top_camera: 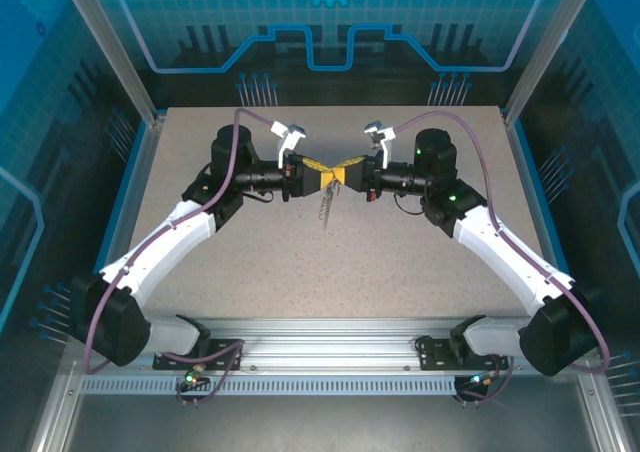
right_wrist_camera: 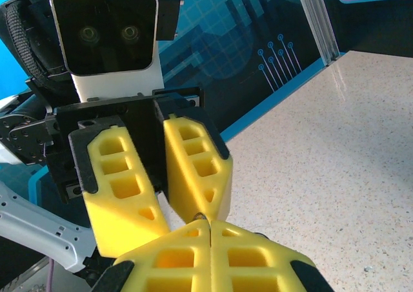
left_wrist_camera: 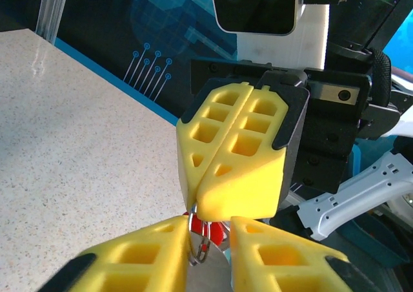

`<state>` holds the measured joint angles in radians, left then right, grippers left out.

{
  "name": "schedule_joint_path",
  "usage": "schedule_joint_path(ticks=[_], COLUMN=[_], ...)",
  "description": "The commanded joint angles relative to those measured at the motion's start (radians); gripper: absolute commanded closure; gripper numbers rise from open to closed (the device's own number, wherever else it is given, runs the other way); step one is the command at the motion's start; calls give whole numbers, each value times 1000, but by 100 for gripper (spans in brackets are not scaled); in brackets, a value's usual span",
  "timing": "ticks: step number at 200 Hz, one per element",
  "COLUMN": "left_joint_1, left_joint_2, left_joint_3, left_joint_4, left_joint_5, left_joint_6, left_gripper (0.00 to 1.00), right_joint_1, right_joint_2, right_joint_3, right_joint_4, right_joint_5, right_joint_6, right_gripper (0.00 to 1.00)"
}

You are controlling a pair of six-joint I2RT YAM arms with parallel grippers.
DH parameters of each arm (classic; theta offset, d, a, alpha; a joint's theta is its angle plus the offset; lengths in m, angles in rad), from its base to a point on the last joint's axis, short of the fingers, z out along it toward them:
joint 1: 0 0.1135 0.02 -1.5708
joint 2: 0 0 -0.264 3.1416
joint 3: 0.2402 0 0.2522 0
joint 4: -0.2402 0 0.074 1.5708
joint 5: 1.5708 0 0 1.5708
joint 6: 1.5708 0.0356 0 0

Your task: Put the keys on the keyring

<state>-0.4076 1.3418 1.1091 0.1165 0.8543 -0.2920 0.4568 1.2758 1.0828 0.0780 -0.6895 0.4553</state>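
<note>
A: Two yellow-fingered grippers meet tip to tip above the middle of the speckled beige table top (top_camera: pixel 250 262), towards its far side. From above, the left gripper (top_camera: pixel 324 179) and the right gripper (top_camera: pixel 339 175) touch. A thin silvery keyring chain (top_camera: pixel 327 206) trails from under them towards the near side.

B: And the left wrist camera?

A: The left gripper (left_wrist_camera: pixel 210 229) has its fingers (left_wrist_camera: pixel 148 253) a little apart. The tiny key with a bright red plastic head (left_wrist_camera: pixel 216 230) sits in the gap, with a small silver wire loop (left_wrist_camera: pixel 199 252) just beneath it. I cannot tell whether those fingers press the key. The right gripper (left_wrist_camera: pixel 208 188) points down at it, fingers flat together, tips right at the red head.

B: Right wrist?

A: The right gripper (right_wrist_camera: pixel 210 237) is closed, its seam tight, with a dark bit of metal (right_wrist_camera: pixel 201 217) at the tip, too small to identify. Opposite, the left gripper (right_wrist_camera: pixel 181 211) shows a dark gap between its fingers.
</note>
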Motion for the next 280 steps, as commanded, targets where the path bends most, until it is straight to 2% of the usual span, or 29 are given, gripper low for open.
schedule_joint_path(ticks=[1,43,97,121,134,167,208,280], left_joint_1=[9,7,7,7,7,7,7,7], left_joint_2=[11,17,-5,-31,-44,-66,-81,-76], left_joint_3=[14,8,-40,-86,-106,-129,-150,-166], left_joint_4=[40,66,160,255,306,378,457,530], left_joint_5=[37,50,24,-44,-62,-78,-96,-100], left_joint_6=[-9,-28,-87,-147,-183,-246,-314,-387], left_gripper=[81,100,100,100,100,100,100,100], right_joint_1=[-9,-9,-12,-32,-48,-76,-62,-7], right_joint_2=[6,8,-5,-44,-75,-146,-184,-156], right_joint_3=[26,25,26,4,-22,-100,-177,-153], right_joint_4=[34,45,40,41,55,102,180,215], right_joint_5=[-11,-11,-1,7,18,52,100,100], right_joint_6=[17,25,42,55,70,116,170,140], right_gripper=[100,100,100,70,61,57,51,43])
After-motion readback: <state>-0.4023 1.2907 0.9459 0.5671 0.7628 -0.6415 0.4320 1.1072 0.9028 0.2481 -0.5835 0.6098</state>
